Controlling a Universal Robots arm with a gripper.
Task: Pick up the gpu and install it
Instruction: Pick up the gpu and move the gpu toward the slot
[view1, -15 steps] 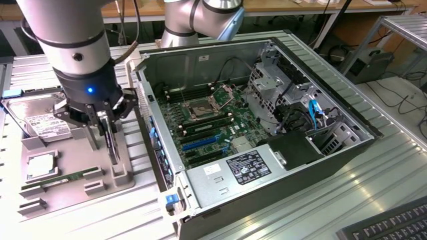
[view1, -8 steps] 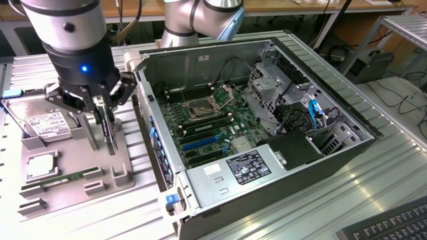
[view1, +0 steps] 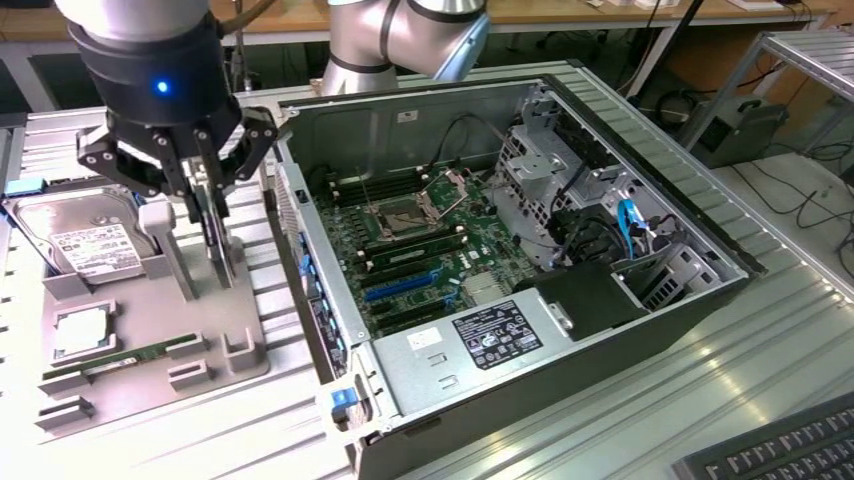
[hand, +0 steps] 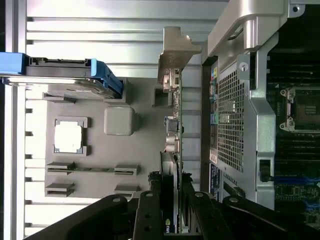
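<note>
The pick-up step is in hand, and nothing has reached the computer yet. The gripper (view1: 207, 228) hangs over the grey tray (view1: 200, 325) on the tabletop (view1: 747, 380). Its fingers (view1: 198, 215) are closed on the gpu (view1: 218, 255), one pad against each flat face, pinching the card near its upper edge.

The gpu hangs on edge from the gripper, above the tray's edge that faces the open computer case (view1: 400, 130). In the wrist view it shows as a thin dark strip (hand: 172, 135) running away from the fingers. Its silvery end bracket (hand: 176, 50) is at the far end, close beside the case's perforated back wall (hand: 230, 120). The card's lower edge has left the slot — it looks clearly raised.

The hard drive (view1: 87, 245), the square processor chip (view1: 80, 332) and the memory stick (view1: 127, 358) lie on the tray, apart from the gripper.

By my judgement the grasp is made and the carry is what matters now. It calls for a steady move up and over to the case with no twist, since the card is thin. The case wall is also right alongside — any sideways drift could catch the bracket. The motherboard (view1: 414, 250) with its blue slots (view1: 400, 287) lies open inside the case.
</note>
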